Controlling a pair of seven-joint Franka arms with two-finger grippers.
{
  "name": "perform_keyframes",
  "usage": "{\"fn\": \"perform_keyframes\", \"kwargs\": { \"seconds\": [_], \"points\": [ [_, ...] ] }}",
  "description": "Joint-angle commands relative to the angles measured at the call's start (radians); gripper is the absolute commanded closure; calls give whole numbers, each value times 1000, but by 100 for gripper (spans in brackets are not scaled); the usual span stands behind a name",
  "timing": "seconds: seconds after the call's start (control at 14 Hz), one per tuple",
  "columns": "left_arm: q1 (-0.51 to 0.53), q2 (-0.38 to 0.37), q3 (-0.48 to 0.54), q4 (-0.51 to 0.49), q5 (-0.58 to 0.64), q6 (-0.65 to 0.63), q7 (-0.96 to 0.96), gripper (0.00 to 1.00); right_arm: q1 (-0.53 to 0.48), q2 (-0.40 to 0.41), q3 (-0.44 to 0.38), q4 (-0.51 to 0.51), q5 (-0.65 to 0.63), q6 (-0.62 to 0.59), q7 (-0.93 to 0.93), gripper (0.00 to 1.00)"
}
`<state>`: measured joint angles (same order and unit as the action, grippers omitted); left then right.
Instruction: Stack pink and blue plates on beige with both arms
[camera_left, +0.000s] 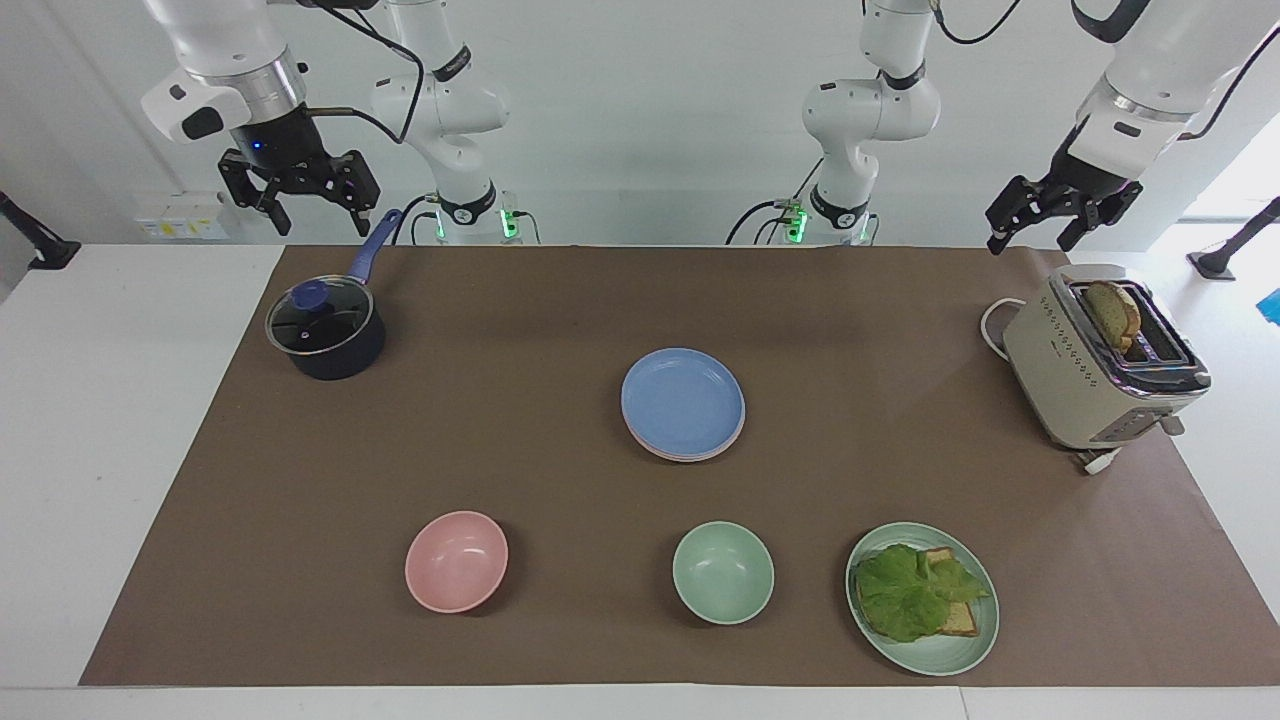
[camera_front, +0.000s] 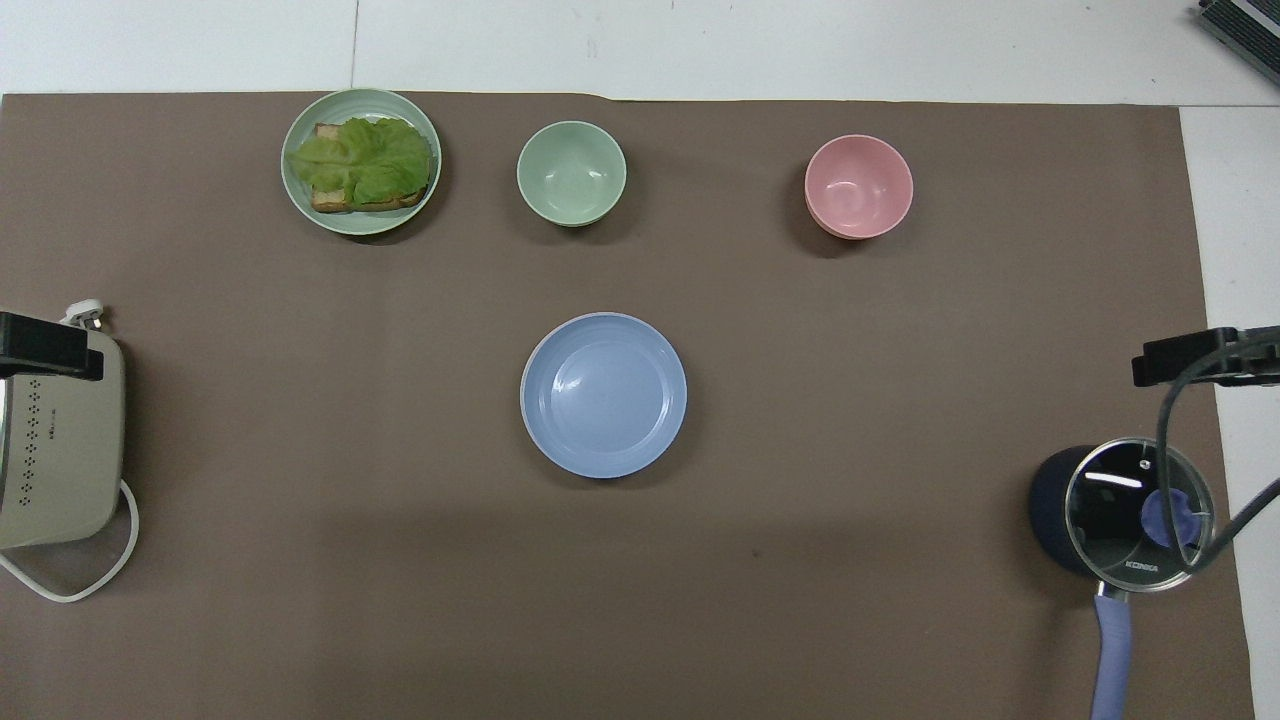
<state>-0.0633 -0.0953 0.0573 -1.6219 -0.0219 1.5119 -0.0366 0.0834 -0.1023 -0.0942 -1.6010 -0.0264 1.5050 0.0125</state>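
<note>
A blue plate (camera_left: 683, 400) (camera_front: 603, 393) lies on top of a stack in the middle of the brown mat. The rim of a pink plate (camera_left: 690, 456) peeks out from under it. The beige plate is hidden. My right gripper (camera_left: 318, 220) hangs open and empty high over the saucepan's handle, at the right arm's end of the table. High over the table's edge next to the toaster, my left gripper (camera_left: 1030, 242) is also open and empty. The overhead view shows only the tip of the left gripper (camera_front: 40, 345) and of the right gripper (camera_front: 1200, 355).
A lidded dark saucepan (camera_left: 325, 330) sits below the right gripper. A beige toaster (camera_left: 1100, 360) with bread stands at the left arm's end. Farthest from the robots are a pink bowl (camera_left: 456, 560), a green bowl (camera_left: 722, 572) and a green plate (camera_left: 958, 650) carrying lettuce on bread.
</note>
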Motion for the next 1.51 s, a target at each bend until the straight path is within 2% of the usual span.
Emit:
{"fn": "perform_keyframes", "kwargs": {
  "seconds": [0.0,0.22,0.43,0.57,1.43],
  "points": [
    [5,-6,-4,11,17,-19,1,0,-14,-11,4,-19,3,15,12,0],
    [5,-6,-4,11,17,-19,1,0,-14,-8,5,-16,3,18,-5,0],
    [5,-6,-4,11,17,-19,1,0,-21,7,5,30,6,-64,-25,0],
    [5,-6,-4,11,17,-19,1,0,-22,4,2,26,5,-57,-68,0],
    [5,-6,-4,11,17,-19,1,0,-19,-16,7,-7,8,-62,-62,0]
  ]
}}
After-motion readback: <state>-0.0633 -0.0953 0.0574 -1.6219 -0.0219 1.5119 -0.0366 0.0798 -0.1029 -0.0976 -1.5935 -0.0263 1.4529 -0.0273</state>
